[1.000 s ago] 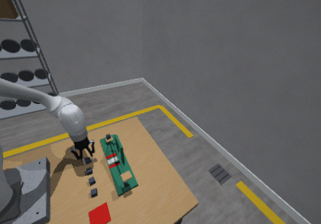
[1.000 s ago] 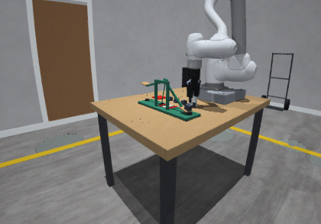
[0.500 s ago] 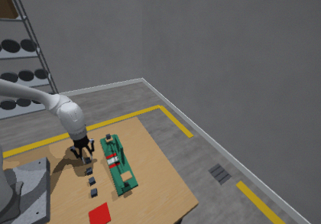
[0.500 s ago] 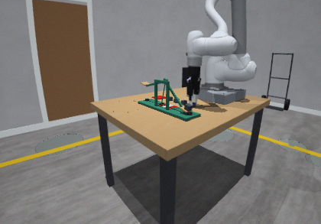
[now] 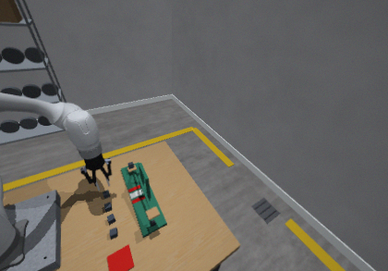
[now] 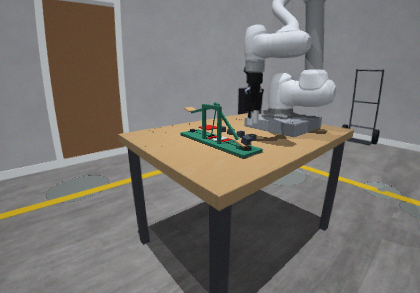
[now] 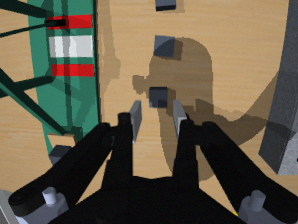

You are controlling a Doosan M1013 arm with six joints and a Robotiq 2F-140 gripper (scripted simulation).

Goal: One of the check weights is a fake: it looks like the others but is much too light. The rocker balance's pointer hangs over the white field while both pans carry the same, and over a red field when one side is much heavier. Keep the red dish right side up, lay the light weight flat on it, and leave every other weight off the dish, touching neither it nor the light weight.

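Observation:
Several small dark check weights lie in a row on the table. My gripper hovers above the far end of this row with its fingers open and nothing between them. In the wrist view the nearest weight lies on the table just past the fingertips, apart from them. The green rocker balance stands to the right of the row, with one weight on its far pan and none on its near pan. The flat red dish lies at the table's front.
The grey robot base plate takes up the table's left side. The balance's white field lies between two red fields. Its upright post and arm rise above the table. A shelf rack stands behind the table.

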